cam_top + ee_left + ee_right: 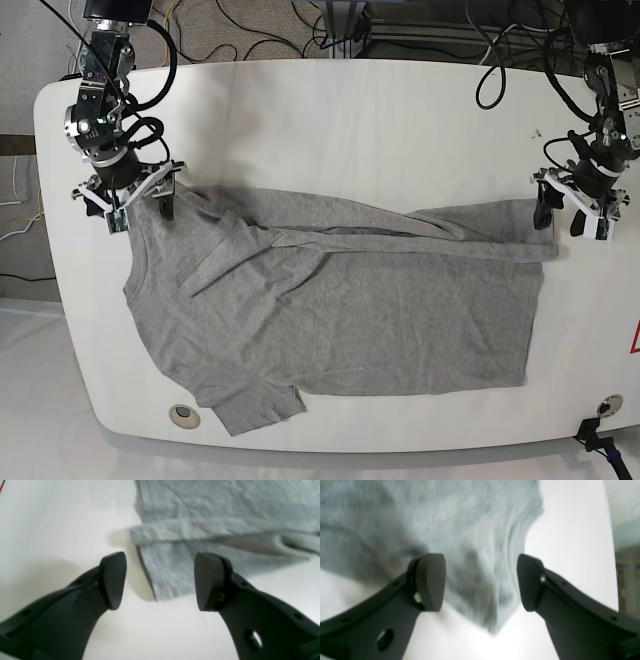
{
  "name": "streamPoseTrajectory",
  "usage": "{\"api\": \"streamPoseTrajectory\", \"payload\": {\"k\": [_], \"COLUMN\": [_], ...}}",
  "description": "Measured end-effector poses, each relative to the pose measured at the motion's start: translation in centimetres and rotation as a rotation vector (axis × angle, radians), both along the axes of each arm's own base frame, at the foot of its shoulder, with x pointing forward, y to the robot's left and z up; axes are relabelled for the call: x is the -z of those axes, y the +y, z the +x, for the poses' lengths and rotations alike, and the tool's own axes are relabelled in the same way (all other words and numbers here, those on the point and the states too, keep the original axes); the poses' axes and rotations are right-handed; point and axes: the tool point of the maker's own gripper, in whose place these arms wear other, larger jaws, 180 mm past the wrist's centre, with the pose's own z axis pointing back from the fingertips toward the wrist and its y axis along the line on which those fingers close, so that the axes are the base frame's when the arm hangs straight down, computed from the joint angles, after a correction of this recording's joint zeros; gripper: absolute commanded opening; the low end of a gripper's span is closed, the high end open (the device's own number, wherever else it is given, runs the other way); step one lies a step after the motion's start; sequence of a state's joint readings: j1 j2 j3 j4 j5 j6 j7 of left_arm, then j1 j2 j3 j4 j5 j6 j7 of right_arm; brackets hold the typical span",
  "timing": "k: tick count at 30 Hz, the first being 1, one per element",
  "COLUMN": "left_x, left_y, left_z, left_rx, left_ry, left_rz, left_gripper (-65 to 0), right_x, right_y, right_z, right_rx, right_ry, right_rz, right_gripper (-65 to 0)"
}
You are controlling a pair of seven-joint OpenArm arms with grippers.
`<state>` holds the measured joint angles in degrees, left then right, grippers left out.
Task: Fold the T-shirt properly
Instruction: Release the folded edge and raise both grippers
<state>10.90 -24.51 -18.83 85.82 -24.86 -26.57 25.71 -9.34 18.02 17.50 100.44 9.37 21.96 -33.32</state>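
Both claws were found parted and empty. On the right of the base view, the left gripper (567, 212) stood at the far-right top corner of the grey T-shirt (340, 310), just above the hem edge, its jaws wide with nothing between them. Its own wrist view confirmed this: the left gripper (160, 581) had the two dark pads spread apart, and the shirt's corner lay on the white table (50, 530) in the gap between them, a folded band of cloth crossing the upper middle of the frame; whether the pads touched the fabric could not be told. In the upper left of the base view, the right gripper (138, 203) sat at the shirt's top-left corner near the shoulder, likewise spread. Its wrist view was blurred, but the right gripper (481, 582) showed the pads well apart, with a point of grey cloth reaching down between them towards the lower middle of the frame. The T-shirt lay spread across the centre of the table (330, 110), its upper edge folded over into a narrow strip running from centre to the right corner, one sleeve at the lower left of the garment. Cables (250, 25) ran along the top edge of the base view, behind the table
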Motion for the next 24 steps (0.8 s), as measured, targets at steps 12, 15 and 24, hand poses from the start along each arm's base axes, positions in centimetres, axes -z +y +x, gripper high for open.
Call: {"api": "streamPoseTrajectory", "payload": {"k": [12,15,24], "left_x": [-2.0,-2.1,-2.0], "left_y": [0.2,0.4,0.2], "left_z": [-1.0,-1.1,-1.1], "left_rx": [-0.039,-0.042,-0.037], "left_ry": [-0.075,-0.077,-0.074], "left_rz": [-0.002,-0.001,-0.001], "left_gripper": [-25.8,-25.8,-26.1], "right_x": [5.8,6.9,8.6], "right_y": [-2.7,-3.0,-3.3], "right_z": [-4.6,-4.5,-4.3], "right_rx": [0.081,0.104,0.109], "right_ry": [0.131,0.142,0.107], "right_rz": [0.034,0.056,0.127], "right_gripper": [-21.8,-21.8,-26.2]}}
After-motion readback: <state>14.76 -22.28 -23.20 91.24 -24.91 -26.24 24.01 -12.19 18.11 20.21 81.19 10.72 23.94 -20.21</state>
